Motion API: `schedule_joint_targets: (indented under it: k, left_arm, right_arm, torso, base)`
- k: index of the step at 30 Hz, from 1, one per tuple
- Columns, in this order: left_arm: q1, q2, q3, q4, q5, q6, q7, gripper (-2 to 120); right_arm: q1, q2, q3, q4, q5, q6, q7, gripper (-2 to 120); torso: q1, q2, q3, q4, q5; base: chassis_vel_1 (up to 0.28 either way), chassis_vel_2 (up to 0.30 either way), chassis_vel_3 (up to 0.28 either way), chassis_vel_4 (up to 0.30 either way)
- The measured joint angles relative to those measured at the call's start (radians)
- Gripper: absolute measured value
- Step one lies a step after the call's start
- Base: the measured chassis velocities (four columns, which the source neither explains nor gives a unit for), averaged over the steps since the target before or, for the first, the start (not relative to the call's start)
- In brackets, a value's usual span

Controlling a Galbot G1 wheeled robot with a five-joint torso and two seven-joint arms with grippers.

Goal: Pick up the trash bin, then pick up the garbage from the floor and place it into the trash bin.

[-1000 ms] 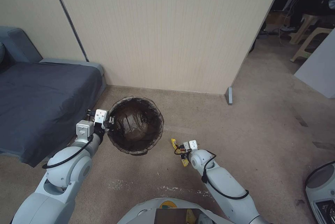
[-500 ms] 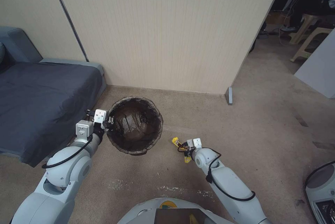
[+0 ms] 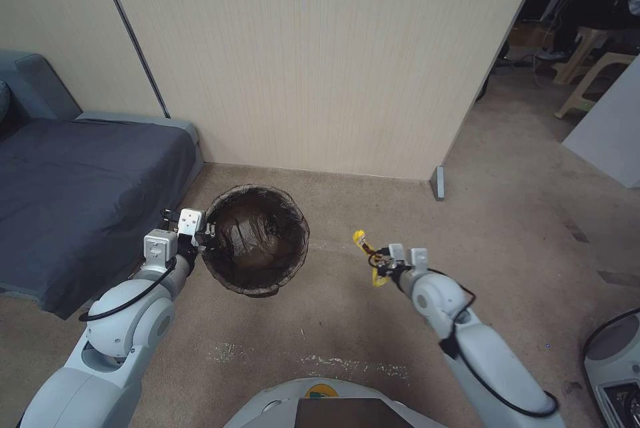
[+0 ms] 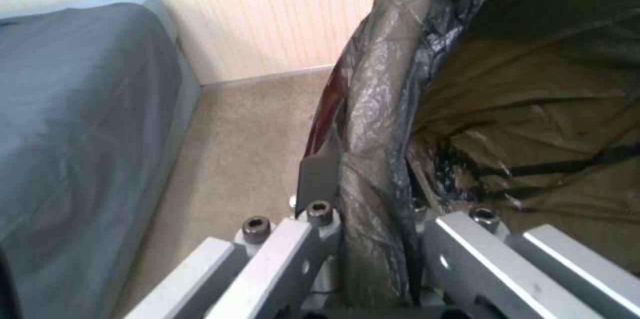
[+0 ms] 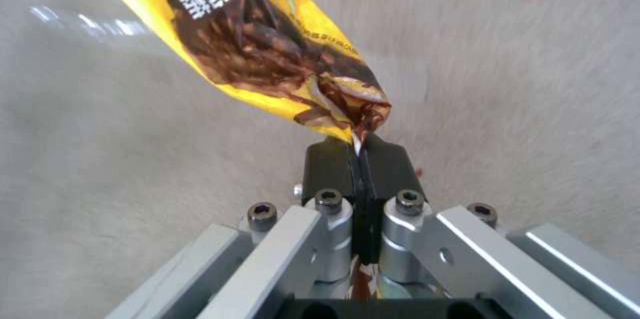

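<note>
Left end effector (image 3: 200, 233) pinching the bagged rim of the trash bin (image 3: 255, 239) near the bed (image 3: 80, 195), mouth kept open. Right end effector (image 5: 359, 159) pressed together on the yellow wrapper (image 5: 267, 54), clear of the floor (image 3: 373, 335), apparently for dropping in.

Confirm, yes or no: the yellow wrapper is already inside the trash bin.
No. The right gripper is shut on the yellow wrapper, holding it above the floor, beside the trash bin.
</note>
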Motion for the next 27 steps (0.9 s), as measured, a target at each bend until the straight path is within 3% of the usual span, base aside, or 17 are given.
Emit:
schedule_joint_targets:
  k: [1,7,15,19,24,27]
  left_arm:
    - [0.0,0.0,0.0,0.0,0.0,0.0,0.0,0]
    - [0.008,-0.009,0.012,-0.009,0.004,0.001,-0.018,0]
    - [0.015,-0.008,0.014,-0.018,0.014,0.001,-0.037,0]
    - [0.016,-0.013,0.02,-0.018,0.025,0.002,-0.036,0]
    - [0.016,-0.021,0.029,-0.01,0.039,0.002,-0.032,0]
    - [0.011,-0.023,0.032,-0.003,0.043,0.002,-0.027,0]
  right_arm:
    - [0.0,0.0,0.0,0.0,0.0,0.0,0.0,0]
    - [-0.023,-0.105,0.075,0.295,0.176,-0.005,0.078,0]
    - [0.108,-0.238,0.047,0.48,0.339,-0.006,0.124,0]
    - [0.204,-0.304,0.006,0.52,0.431,-0.006,0.12,0]
    - [0.323,-0.334,-0.072,0.513,0.509,-0.006,0.116,0]
    - [0.468,-0.342,-0.2,0.466,0.536,-0.006,0.103,0]
  torso:
    - [0.0,0.0,0.0,0.0,0.0]
    - [0.0,0.0,0.0,0.0005,-0.0004]
    - [0.0,0.0,0.0,0.0005,-0.0003]
    - [0.0,0.0,0.0,0.0002,-0.0004]
    - [0.0,0.0,0.0,0.0002,-0.0003]
    - [0.0,0.0,0.0,0.0001,-0.0003]
  base:
    - [0.0,0.0,0.0,0.0]
    - [0.0,0.0,0.0,0.0]
    - [0.0,0.0,0.0,0.0]
    - [0.0,0.0,0.0,0.0]
    - [0.0,0.0,0.0,0.0]
    - [0.0,0.0,0.0,0.0]
